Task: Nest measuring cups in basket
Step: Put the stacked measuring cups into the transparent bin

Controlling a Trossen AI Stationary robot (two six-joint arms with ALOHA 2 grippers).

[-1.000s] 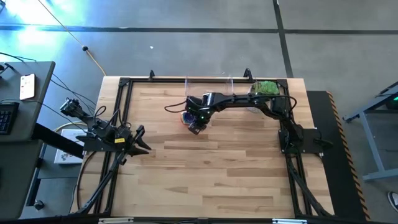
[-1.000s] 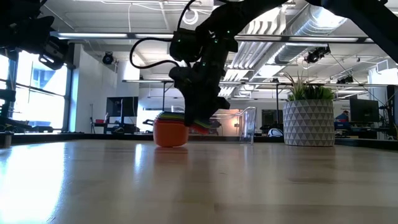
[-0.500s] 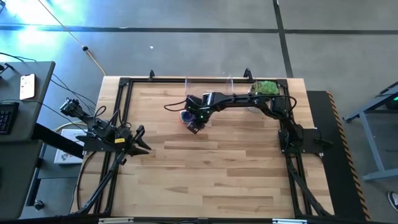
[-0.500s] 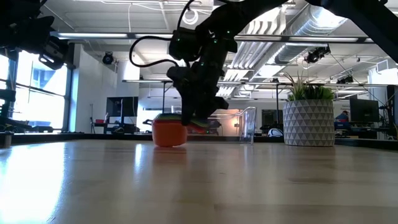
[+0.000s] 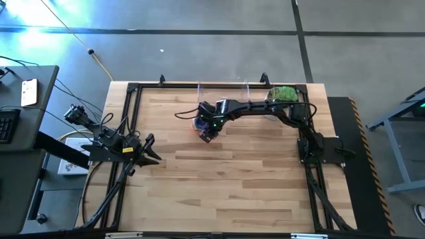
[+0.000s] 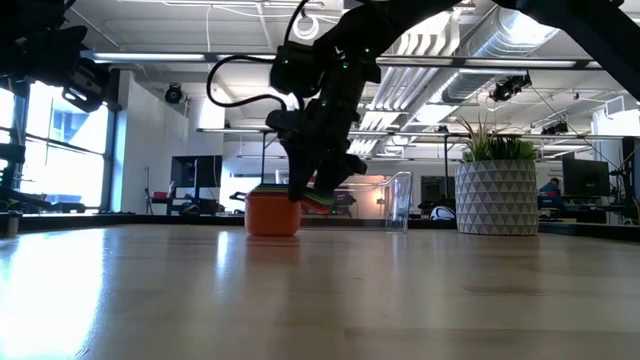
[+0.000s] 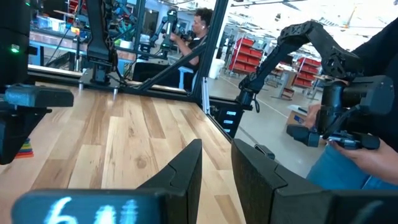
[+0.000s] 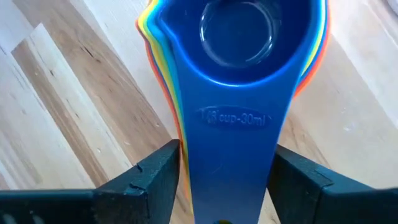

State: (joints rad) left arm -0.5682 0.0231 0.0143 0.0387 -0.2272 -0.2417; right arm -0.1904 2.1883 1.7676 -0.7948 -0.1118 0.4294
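Nearest, bare wooden table [image 6: 320, 300]. Off at its left edge, parked left gripper [image 7: 216, 146], jaws slightly parted with only a narrow gap and nothing between them.

Farther back, toward the table's far side, standing on the wood: nested stack of measuring cups [image 6: 272, 213], orange outermost in the low view, yellow, red and green rims showing at the top. Not in the basket, but just in front of it. Seen from the right wrist, blue cup [image 8: 239, 31] sitting on top of the stack, flat handle marked 1/8 cup 30 ml reaching back toward the camera.

Poised over the stack's handles, tilted downward: right gripper [image 6: 310, 190], jaws spread to either side of the blue handle, very close to its edges. Cannot tell whether pressing on it or just clear.

Just behind the stack, at the far edge: clear plastic basket [image 6: 398, 200]. To its right in the low view, white patterned pot with a green plant [image 6: 497, 200].
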